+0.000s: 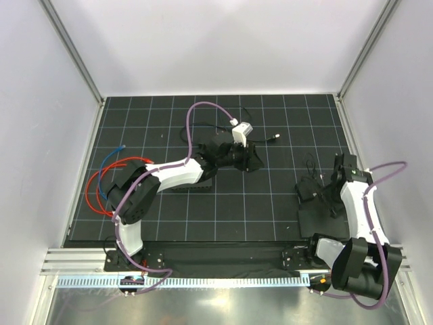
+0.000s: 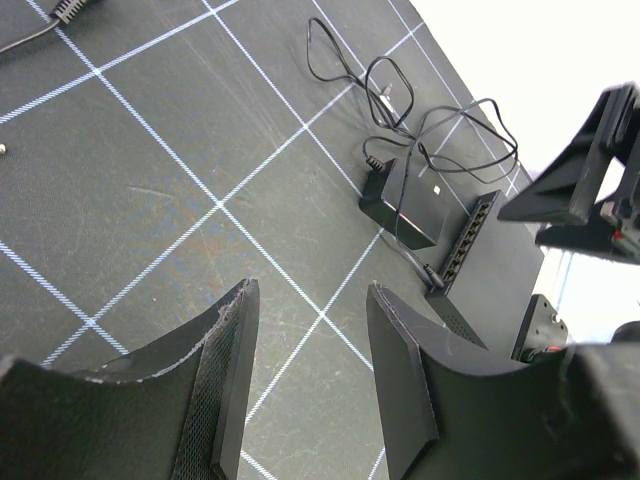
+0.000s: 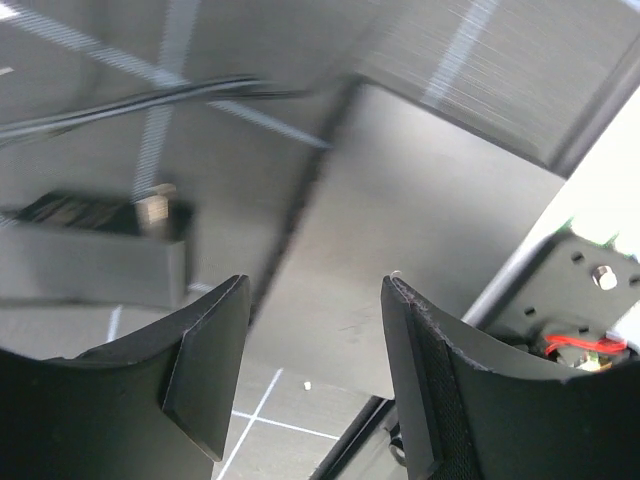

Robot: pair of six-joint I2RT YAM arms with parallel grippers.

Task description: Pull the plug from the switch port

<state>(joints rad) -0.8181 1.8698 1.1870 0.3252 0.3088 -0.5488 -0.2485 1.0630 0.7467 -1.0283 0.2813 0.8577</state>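
Note:
The switch (image 2: 497, 262), a flat black box with a row of sockets along one edge, lies at the right of the mat (image 1: 203, 217). From above it shows as a dark slab (image 1: 322, 221). A small black plug (image 2: 432, 273) sits at its socket edge, on a thin cord. My right gripper (image 3: 315, 285) hovers just over the switch's flat top (image 3: 420, 240). It is open, with nothing between the fingers. My left gripper (image 2: 312, 290) is open over bare mat at the centre (image 1: 252, 161), well away from the switch.
A black power brick (image 2: 405, 205) with a looped thin cord (image 2: 420, 110) lies beside the switch. A white block (image 1: 241, 131) and a purple cable (image 1: 196, 115) are part of my left arm. Red and blue wires (image 1: 101, 179) curl at the left. White walls surround the mat.

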